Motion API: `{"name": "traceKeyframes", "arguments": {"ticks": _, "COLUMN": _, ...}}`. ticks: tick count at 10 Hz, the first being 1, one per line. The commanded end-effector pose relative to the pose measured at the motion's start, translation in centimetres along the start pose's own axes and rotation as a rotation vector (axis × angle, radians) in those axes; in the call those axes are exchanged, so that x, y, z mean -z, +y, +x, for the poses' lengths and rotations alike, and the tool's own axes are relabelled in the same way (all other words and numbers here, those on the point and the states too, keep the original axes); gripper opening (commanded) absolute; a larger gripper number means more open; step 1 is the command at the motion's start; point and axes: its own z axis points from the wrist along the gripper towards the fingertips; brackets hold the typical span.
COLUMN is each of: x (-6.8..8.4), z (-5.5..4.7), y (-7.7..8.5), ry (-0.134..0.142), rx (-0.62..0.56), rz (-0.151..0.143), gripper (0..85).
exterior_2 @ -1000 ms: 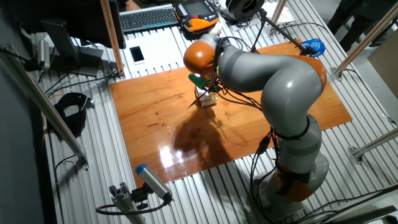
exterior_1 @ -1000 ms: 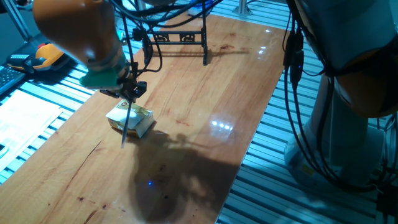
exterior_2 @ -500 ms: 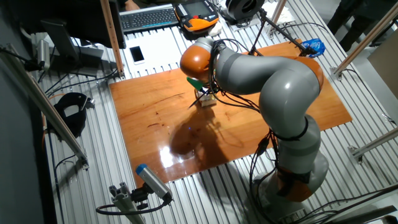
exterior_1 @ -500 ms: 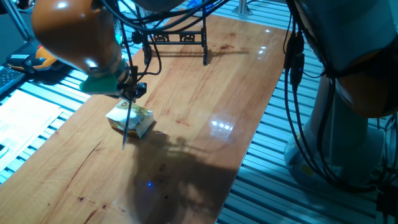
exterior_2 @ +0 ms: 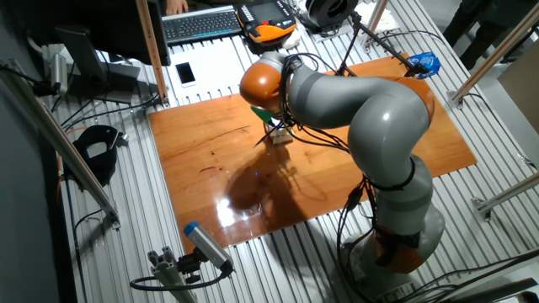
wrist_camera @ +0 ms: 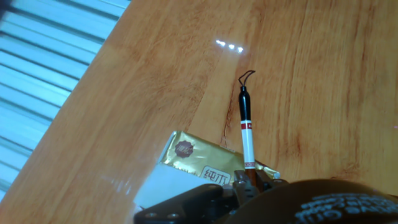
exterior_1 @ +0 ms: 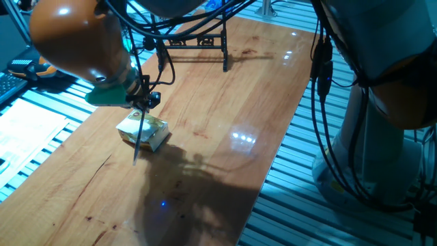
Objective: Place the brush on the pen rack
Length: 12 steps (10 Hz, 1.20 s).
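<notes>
The brush (exterior_1: pixel 138 137) is a thin dark line running from my gripper (exterior_1: pixel 143 102) down across the yellowish box (exterior_1: pixel 145 132) to the table. In the hand view the brush (wrist_camera: pixel 247 134) shows a pale shaft with a red band, a dark end and a small loop, and it enters my gripper (wrist_camera: pixel 247 180) above the gold box (wrist_camera: pixel 189 158). The jaws look shut on the shaft. The black pen rack (exterior_1: pixel 194 41) stands at the far end of the table, well away. In the other fixed view my gripper (exterior_2: pixel 278 128) sits over the box (exterior_2: pixel 281 136); the rack is partly visible there, behind the arm.
The arm's cables (exterior_1: pixel 321 75) hang along the table's right edge. A keyboard (exterior_2: pixel 200 23), an orange pendant (exterior_2: pixel 268 17) and a phone (exterior_2: pixel 185 73) lie beyond the table's far side. Slatted metal floor surrounds the wooden table (exterior_1: pixel 225 102).
The arm's orange joint has shifted a little to the left. The gripper, the brush and the box have stayed almost in the same place.
</notes>
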Motion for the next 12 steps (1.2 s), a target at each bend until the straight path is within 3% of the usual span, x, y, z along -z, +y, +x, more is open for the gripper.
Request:
{"name": "traceKeyframes", "arguments": {"ticks": 1, "x": 0.1, "z": -0.1, "y": -0.1, "ry": -0.003, "rx": 0.003, "rz": 0.002, "gripper": 0.0}}
{"name": "traceKeyframes", "arguments": {"ticks": 3, "x": 0.9, "z": -0.6, "y": -0.2, "ry": -0.026, "rx": 0.010, "rz": 0.008, "gripper": 0.0}}
{"name": "traceKeyframes", "arguments": {"ticks": 5, "x": 1.8, "z": -2.2, "y": -0.4, "ry": -0.038, "rx": 0.029, "rz": 0.017, "gripper": 0.0}}
{"name": "traceKeyframes", "arguments": {"ticks": 9, "x": 3.0, "z": -5.9, "y": -1.0, "ry": -0.051, "rx": 0.070, "rz": 0.018, "gripper": 0.0}}
{"name": "traceKeyframes", "arguments": {"ticks": 11, "x": 3.8, "z": -8.1, "y": -1.7, "ry": -0.038, "rx": 0.087, "rz": 0.009, "gripper": 0.0}}
{"name": "traceKeyframes", "arguments": {"ticks": 12, "x": 4.1, "z": -9.2, "y": -2.1, "ry": -0.046, "rx": 0.097, "rz": 0.008, "gripper": 0.0}}
